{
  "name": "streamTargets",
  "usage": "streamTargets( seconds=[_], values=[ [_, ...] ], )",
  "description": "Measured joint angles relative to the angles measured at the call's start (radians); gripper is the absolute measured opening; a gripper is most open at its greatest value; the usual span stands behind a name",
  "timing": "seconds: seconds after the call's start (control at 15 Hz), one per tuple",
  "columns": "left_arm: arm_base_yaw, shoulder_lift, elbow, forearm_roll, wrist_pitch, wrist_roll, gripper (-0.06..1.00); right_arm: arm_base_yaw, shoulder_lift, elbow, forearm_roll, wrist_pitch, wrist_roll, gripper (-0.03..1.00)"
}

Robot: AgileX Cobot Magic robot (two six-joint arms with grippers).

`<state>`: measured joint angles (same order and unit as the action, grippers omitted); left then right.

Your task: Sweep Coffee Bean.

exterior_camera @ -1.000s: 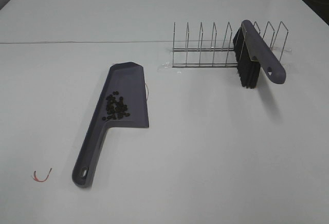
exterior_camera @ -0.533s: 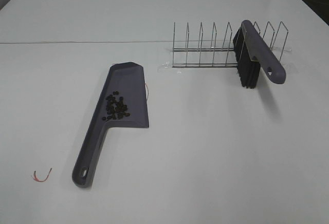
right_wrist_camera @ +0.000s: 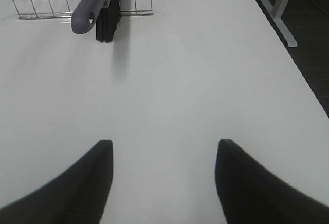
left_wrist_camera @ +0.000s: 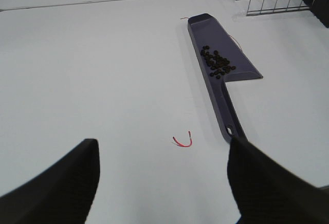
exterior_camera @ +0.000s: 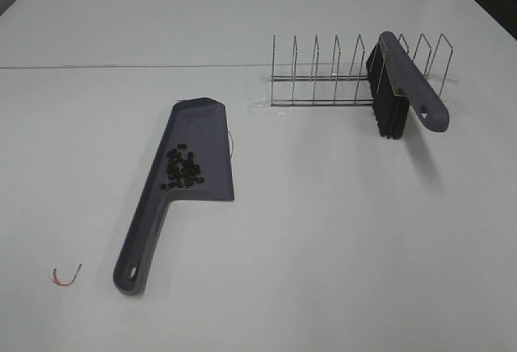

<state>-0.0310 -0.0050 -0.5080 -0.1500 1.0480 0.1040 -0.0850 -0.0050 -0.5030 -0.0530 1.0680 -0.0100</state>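
Well beyond left claw [left_wrist_camera: 162,183]: coffee bean [left_wrist_camera: 217,62].

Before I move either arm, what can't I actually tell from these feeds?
- Left tool and right tool: only finger stubs show in the wrist views; the rest cut off by the frame edge. Neither appears in the high view.
- Coffee beans in the dustpan: too small to count.
- Brush in the wire rack: seating hidden by its own bristles.

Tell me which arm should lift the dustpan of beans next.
Probably left. The dustpan with the coffee beans lies on that arm's side, its handle toward the open left gripper. The right gripper faces only the brush in the rack.
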Motion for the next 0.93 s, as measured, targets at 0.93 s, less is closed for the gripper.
streamTargets(
  seconds=[0.93],
  values=[
    [0.000, 0.000, 0.000, 0.000, 0.000, 0.000, 0.67, 0.000, 0.000, 0.000, 0.000, 0.000, 0.000, 0.58]
  ],
)
